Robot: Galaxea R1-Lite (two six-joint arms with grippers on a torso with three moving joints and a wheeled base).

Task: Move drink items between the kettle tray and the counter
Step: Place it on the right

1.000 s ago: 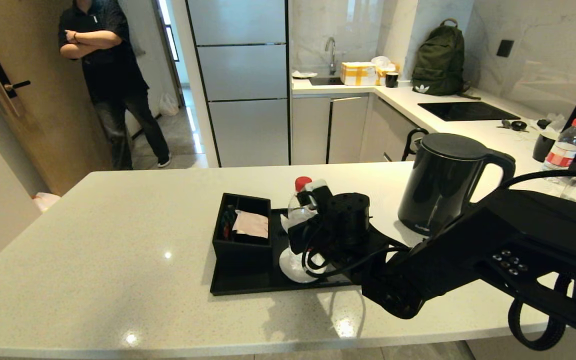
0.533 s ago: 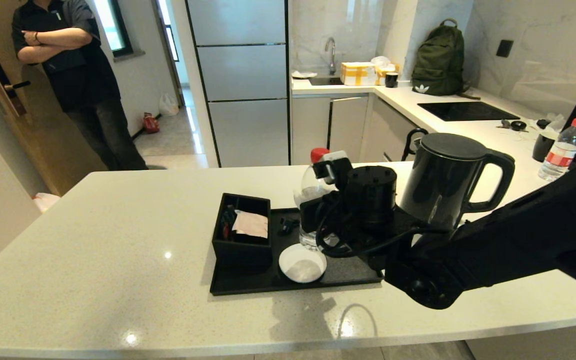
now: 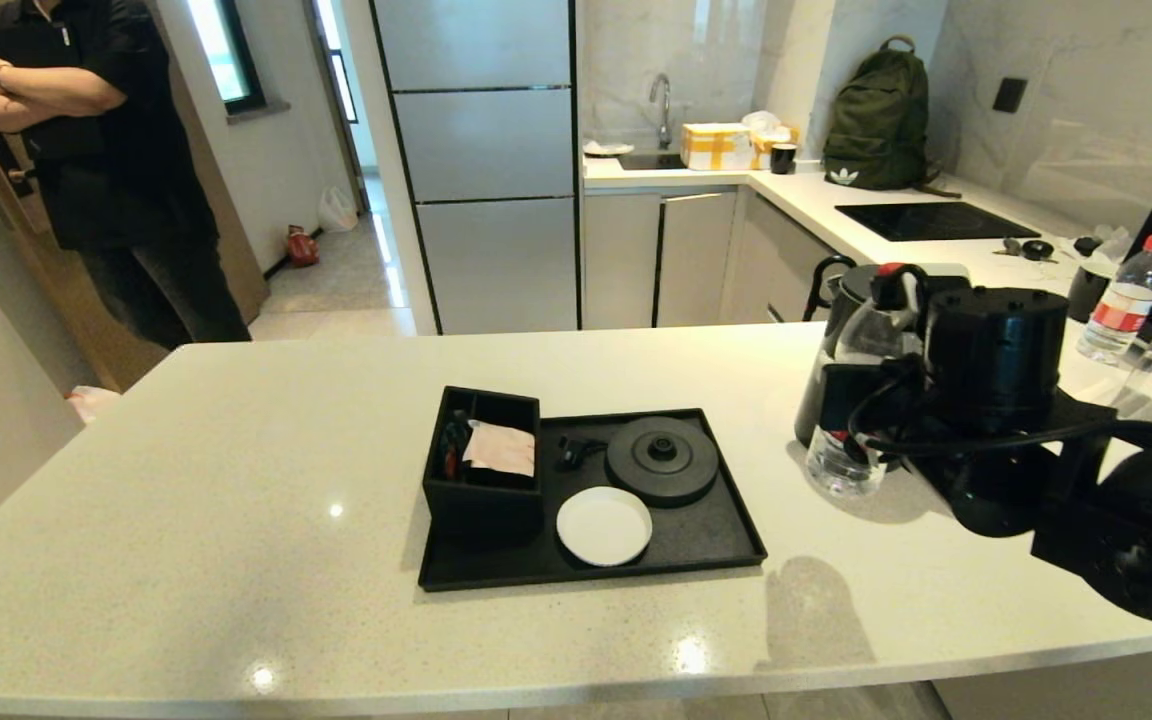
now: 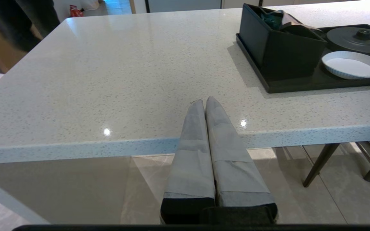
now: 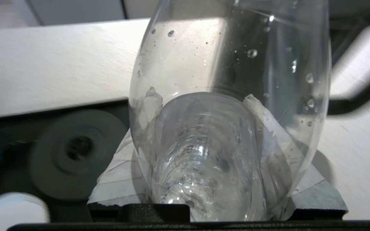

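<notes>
High head view down over counter (image 3: 236,480); both wrist views low, sharing tray (image 4: 300,87).

- Clear water bottle (image 3: 851,400), red-capped, is held upright above the counter (image 3: 236,450), right of the kettle tray (image 3: 726,545).
- Black kettle (image 3: 821,360) is seen behind it.

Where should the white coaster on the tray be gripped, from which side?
Pinch the raised rim of the white coaster from above, on its right side, where the tray is bare. It lies flat, so only the rim gives a hold; the sachet box and kettle base crowd its left and far sides.
</notes>
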